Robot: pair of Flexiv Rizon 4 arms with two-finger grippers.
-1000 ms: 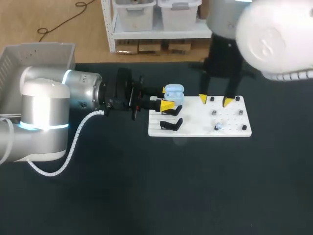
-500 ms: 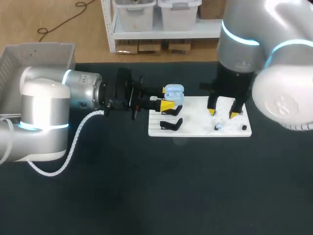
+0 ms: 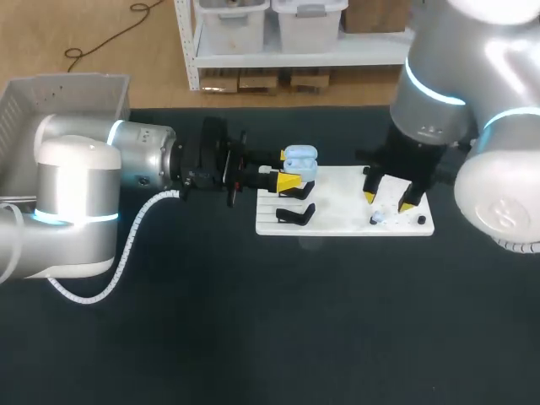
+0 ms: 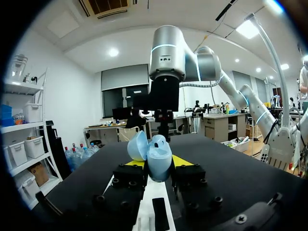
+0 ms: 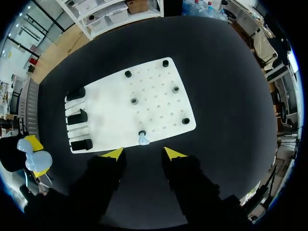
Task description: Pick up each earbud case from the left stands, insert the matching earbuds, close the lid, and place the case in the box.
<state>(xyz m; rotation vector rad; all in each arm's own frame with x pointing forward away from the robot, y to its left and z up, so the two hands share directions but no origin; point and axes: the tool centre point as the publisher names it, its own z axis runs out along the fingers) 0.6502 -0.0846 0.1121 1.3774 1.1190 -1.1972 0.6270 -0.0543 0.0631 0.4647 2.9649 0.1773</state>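
My left gripper is shut on a light blue earbud case with its lid standing open, held over the left end of the white board. In the left wrist view the case sits upright between the yellow tips. A pale blue earbud rests on a peg near the board's front edge. My right gripper hangs open above the board's right part, just behind that earbud. In the right wrist view the earbud lies just ahead of the open right gripper, centred between its tips.
Black case stands line the board's left end; two empty stands show below the held case. Several small dark pegs dot the board. A grey box sits at the table's far left corner.
My right arm has come forward and down over the board, from its back edge to just behind the earbud. The left arm and the case have stayed still.
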